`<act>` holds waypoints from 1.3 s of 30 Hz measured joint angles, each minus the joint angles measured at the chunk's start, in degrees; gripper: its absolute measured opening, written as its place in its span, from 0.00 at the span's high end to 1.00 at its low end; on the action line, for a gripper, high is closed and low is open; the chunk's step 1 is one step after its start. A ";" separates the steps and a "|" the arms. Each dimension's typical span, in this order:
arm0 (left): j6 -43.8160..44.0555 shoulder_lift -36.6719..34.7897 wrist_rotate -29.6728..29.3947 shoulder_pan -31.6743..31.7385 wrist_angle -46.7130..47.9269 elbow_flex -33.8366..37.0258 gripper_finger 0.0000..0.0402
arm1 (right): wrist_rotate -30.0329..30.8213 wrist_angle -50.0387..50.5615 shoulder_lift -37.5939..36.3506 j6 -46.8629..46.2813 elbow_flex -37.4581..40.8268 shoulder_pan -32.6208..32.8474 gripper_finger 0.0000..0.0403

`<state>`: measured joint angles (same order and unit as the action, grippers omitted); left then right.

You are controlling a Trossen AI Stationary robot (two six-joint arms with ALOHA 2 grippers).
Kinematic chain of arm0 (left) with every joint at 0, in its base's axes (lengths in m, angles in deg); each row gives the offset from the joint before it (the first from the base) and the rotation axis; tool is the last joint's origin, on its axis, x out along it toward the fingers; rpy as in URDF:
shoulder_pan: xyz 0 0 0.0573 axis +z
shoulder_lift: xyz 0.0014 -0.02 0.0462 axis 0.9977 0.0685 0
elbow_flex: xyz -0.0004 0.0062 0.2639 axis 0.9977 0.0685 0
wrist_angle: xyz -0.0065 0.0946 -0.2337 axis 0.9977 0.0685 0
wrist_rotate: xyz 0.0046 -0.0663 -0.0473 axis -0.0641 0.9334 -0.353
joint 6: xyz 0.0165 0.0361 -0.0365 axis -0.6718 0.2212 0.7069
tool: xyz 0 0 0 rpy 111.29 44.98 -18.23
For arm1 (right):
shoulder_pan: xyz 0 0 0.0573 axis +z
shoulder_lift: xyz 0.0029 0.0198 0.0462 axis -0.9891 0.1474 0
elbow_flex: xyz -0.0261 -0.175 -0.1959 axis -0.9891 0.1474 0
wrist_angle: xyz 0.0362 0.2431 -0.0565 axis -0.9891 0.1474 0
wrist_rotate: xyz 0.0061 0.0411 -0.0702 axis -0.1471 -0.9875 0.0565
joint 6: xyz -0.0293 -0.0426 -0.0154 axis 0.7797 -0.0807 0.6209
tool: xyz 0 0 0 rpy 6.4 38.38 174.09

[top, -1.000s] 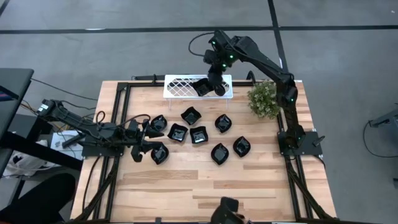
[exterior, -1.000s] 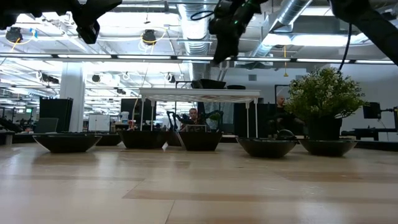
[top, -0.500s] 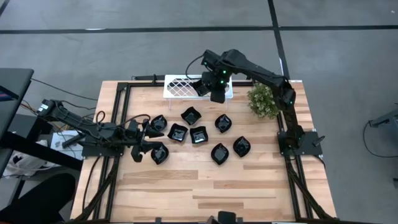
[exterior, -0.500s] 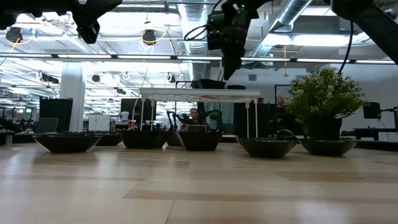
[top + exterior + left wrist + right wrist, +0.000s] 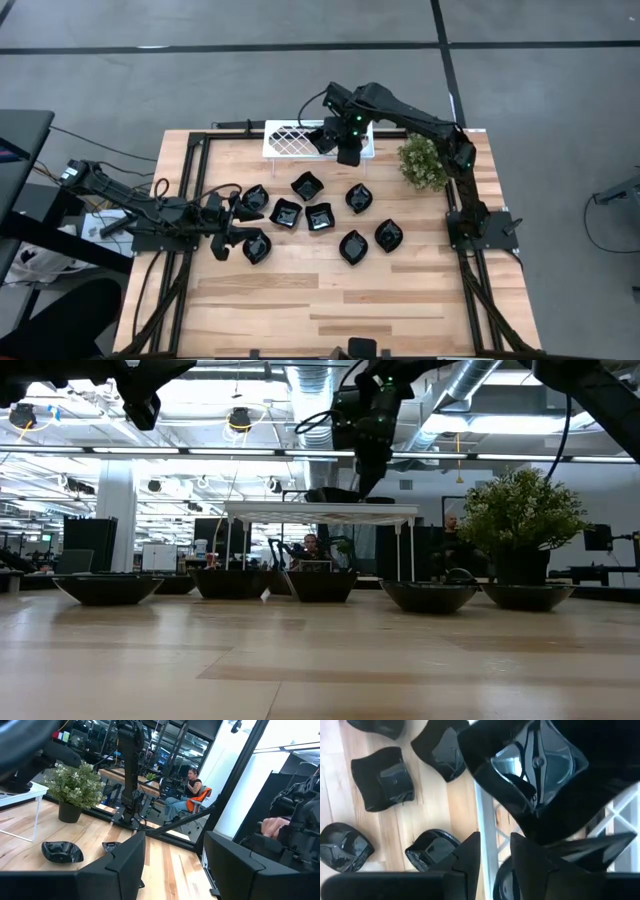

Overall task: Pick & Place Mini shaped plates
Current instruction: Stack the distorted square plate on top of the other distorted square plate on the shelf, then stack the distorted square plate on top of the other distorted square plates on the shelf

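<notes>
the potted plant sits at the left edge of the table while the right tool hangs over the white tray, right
Not quite: the potted plant sits near the table's right edge, beside the right arm's base, as the high view shows. The rest holds: the right tool does hang over the white tray.

I see glossy black plates [image 5: 318,216] on a pale, smooth wooden table [image 5: 330,300], beside a white lattice tray [image 5: 290,139].
</notes>
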<state>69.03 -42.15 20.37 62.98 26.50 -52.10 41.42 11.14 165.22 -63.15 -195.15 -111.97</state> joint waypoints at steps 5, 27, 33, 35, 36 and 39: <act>0.00 0.00 -0.02 0.00 0.00 0.00 0.49 | -0.07 -0.72 -0.01 0.32 -0.26 0.09 0.75; 0.02 0.00 -0.02 0.00 0.00 0.00 0.49 | -0.31 3.69 -3.40 -3.55 -0.33 1.34 0.75; 0.01 0.00 0.01 0.00 0.00 0.00 0.49 | -0.33 4.80 -8.00 -6.42 -0.33 2.71 0.75; 0.00 0.00 0.01 0.00 -0.02 0.00 0.49 | -0.35 5.27 -9.79 -7.22 -0.33 2.76 0.75; 0.02 0.00 -0.01 0.00 -0.01 0.00 0.49 | -0.37 5.47 -10.68 -7.59 -0.35 2.74 0.75; 0.02 0.00 0.00 0.00 0.00 0.00 0.49 | -0.50 6.63 -13.23 -8.61 -0.02 2.67 0.75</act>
<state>69.05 -42.15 20.37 62.98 26.50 -52.10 40.92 17.77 151.99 -71.76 -195.18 -109.29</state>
